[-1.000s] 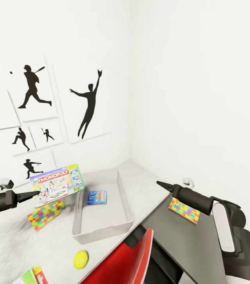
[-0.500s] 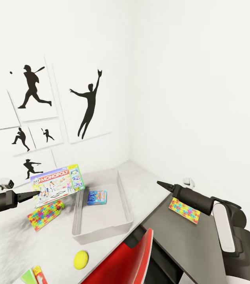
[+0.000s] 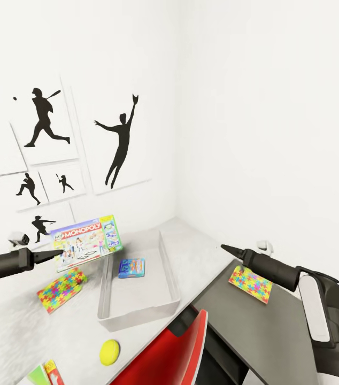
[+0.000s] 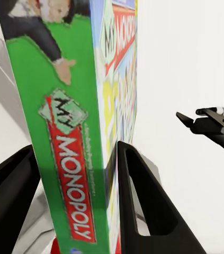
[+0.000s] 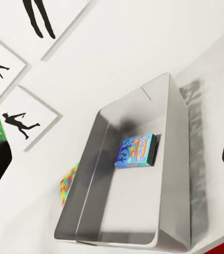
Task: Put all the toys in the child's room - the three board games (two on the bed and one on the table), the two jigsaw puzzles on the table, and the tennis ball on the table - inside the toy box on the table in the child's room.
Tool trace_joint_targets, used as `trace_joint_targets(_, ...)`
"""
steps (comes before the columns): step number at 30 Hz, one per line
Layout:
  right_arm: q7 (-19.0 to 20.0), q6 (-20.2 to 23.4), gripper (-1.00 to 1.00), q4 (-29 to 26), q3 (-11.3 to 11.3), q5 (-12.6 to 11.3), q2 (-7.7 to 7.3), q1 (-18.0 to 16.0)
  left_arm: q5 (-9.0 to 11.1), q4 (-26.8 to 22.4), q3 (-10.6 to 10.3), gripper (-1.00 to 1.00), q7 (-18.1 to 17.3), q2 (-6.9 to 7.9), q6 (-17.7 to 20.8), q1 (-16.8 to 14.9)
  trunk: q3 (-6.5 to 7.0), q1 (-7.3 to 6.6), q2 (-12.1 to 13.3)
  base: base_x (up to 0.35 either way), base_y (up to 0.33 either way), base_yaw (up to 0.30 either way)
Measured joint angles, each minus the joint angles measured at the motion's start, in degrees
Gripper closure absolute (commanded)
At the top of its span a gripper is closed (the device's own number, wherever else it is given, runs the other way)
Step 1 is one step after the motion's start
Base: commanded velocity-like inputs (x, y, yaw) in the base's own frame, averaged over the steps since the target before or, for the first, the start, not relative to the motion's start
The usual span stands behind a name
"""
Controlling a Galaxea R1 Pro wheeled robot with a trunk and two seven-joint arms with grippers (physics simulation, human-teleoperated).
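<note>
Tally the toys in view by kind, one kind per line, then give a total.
Board games: 3 (Monopoly box in the left hand, blue box in the toy box, one at the table's near edge)
Jigsaw puzzles: 2 ()
Tennis balls: 1
Total: 6

Left claw [image 3: 57,253] clamped on box; right claw [image 3: 227,248] extended, state unclear.

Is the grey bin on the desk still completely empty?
No, a small blue game box already lies flat on the floor of the grey bin, near its far end.
</note>
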Motion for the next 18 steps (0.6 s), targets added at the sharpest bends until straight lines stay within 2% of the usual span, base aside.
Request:
trace_joint_targets(4, 0.2, 0.0, -1.00, 0.0, -1.8, -0.1, -0.21, 0.1, -0.2, 0.2, -4.9, 1.00, 0.0, -0.80, 0.0, -1.8, 0.00, 0.00, 0.0, 0.000, 0.000, 0.000)
trace_joint_targets(6, 0.4, 0.0, -1.00, -0.1, -3.1, -0.1, -0.27, 0.8, -0.8, 1.1, -8.1, 1.00, 0.0, -1.85, 0.0, -4.1, 0.00, 0.00, 0.0, 0.000, 0.000, 0.000)
trace_joint_targets(9, 1.1, 0.0, -1.00, -0.3, -3.9, -0.1, -0.33, 2.1, -2.4, 2.6, -9.6, 1.00, -0.1, -2.92, 0.0, -6.1, 0.00, 0.00, 0.0, 0.000, 0.000, 0.000)
trace_joint_targets(11, 3.8, 0.0, -1.00, -0.4, -5.1, -0.1, -0.35, 3.8, -5.0, 4.4, -10.3, 1.00, 0.1, -4.62, 0.0, -7.6, -0.01, 0.00, 0.0, 0.000, 0.000, 0.000)
trace_joint_targets(13, 6.0, -0.5, -1.00, -0.5, -6.0, -0.1, -0.33, 4.9, -6.7, 5.2, -10.4, 1.00, 0.2, -5.56, 0.0, -8.5, 0.00, 0.00, 0.0, 0.000, 0.000, 0.000)
trace_joint_targets(16, 12.6, -4.3, -1.00, -0.6, -8.0, 0.2, -0.33, 8.8, -12.0, 6.6, -10.6, 1.00, 0.3, -7.34, 0.0, -9.9, -0.01, 0.00, 0.0, 0.000, 0.000, 0.000)
trace_joint_targets(18, 16.6, -7.7, -1.00, -0.6, -8.8, 0.4, -0.38, 11.7, -14.4, 7.0, -10.6, 1.00, 0.3, -7.97, 0.0, -10.3, -0.01, -0.01, 0.0, 0.000, 0.000, 0.000)
